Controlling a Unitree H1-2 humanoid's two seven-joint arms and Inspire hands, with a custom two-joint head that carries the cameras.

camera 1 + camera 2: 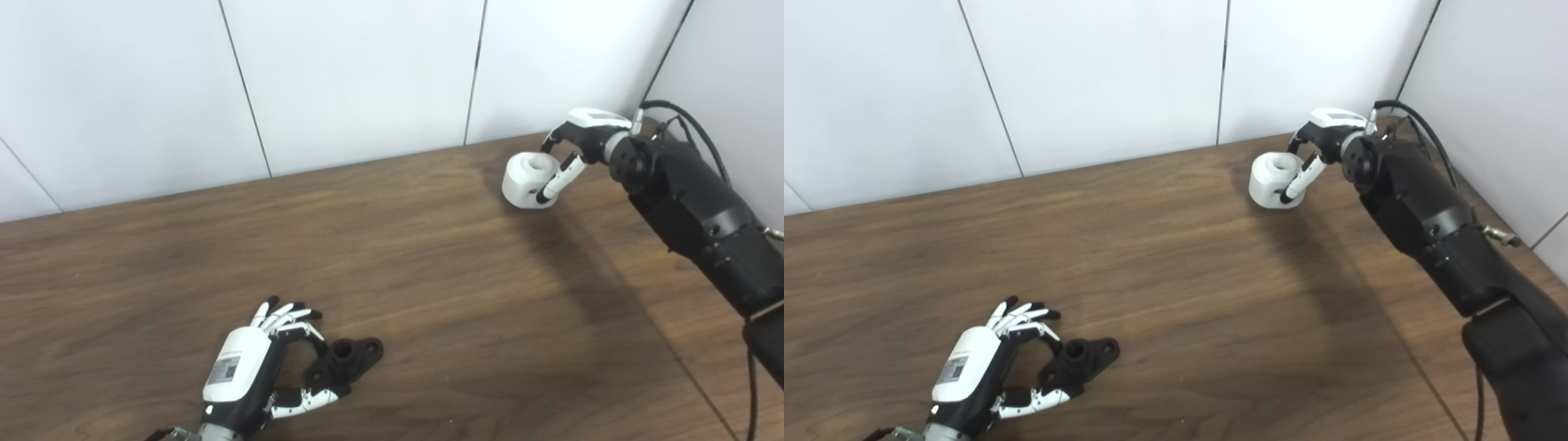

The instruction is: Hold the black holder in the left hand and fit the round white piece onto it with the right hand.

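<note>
- Two hands work well apart on the wooden table [429, 257].
- Left hand [257, 373], cut off at the wrist, curls fingers and thumb around the black holder [346, 358]; actual contact is unclear.
- Right hand [572, 153] pinches the round white piece [527, 180] near the far wall; its fingers are mostly hidden.

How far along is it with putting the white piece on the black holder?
Early stage. Nothing is fitted yet. The right hand has its fingers around the round white piece at the far right of the table. The left hand is at the black holder, which lies on the wood near the front, fingers not yet closed on it. Left: grip and lift the holder, bring the pieces together, fit them.
</note>
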